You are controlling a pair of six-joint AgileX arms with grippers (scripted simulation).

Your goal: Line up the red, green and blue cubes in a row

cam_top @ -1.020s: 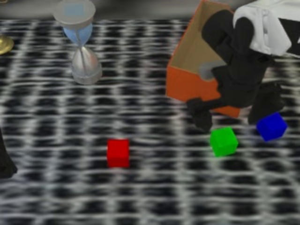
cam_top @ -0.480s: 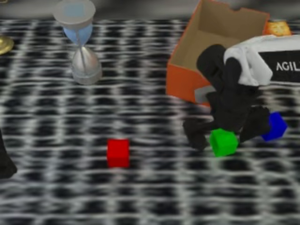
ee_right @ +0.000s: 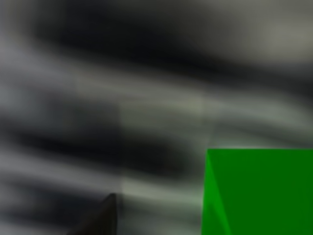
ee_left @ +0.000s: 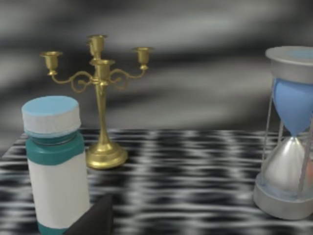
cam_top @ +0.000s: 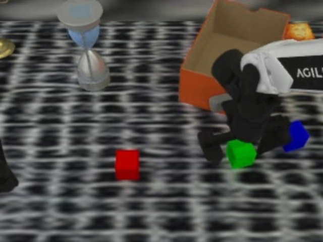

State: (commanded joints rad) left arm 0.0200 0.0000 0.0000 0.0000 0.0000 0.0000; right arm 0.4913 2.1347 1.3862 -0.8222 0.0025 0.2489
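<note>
The green cube lies right of the table's middle, and my right gripper hangs low over it, open, one black finger on each side. In the right wrist view the green cube fills one corner, with a gap between it and the one finger that shows. The blue cube sits just right of that gripper, partly hidden behind a finger. Alone near the middle of the table rests the red cube. My left gripper stays parked at the left edge, open.
An open orange cardboard box stands right behind the right gripper, with an orange-yellow block beyond it. An hourglass stands at the back left. A gold candelabra and a white bottle stand near the left arm.
My right arm came forward off the box and down over the green cube, now straddling it and covering part of the blue cube. The cubes and the left arm kept still.
</note>
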